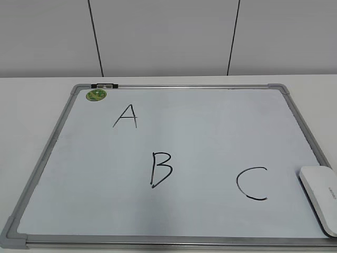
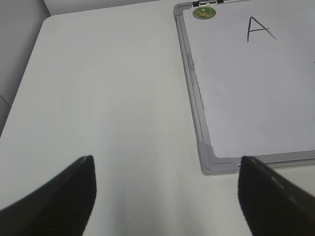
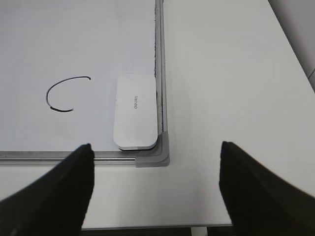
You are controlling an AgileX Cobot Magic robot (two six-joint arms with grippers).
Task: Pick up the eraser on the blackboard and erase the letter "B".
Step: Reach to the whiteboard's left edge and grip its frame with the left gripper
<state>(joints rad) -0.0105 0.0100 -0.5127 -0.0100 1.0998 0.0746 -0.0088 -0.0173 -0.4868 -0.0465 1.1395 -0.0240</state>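
The blackboard is a white board with a grey frame, lying flat on the table. It carries black letters A, B and C. The white eraser lies in the board's near right corner; it also shows in the right wrist view, beside the C. My right gripper is open and empty, above the table just short of that corner. My left gripper is open and empty, above the table by the board's near left corner. Neither gripper shows in the exterior view.
A round green sticker sits at the board's far left corner, also in the left wrist view. White table extends left of the board and right of it. The table's near edge lies under the right gripper.
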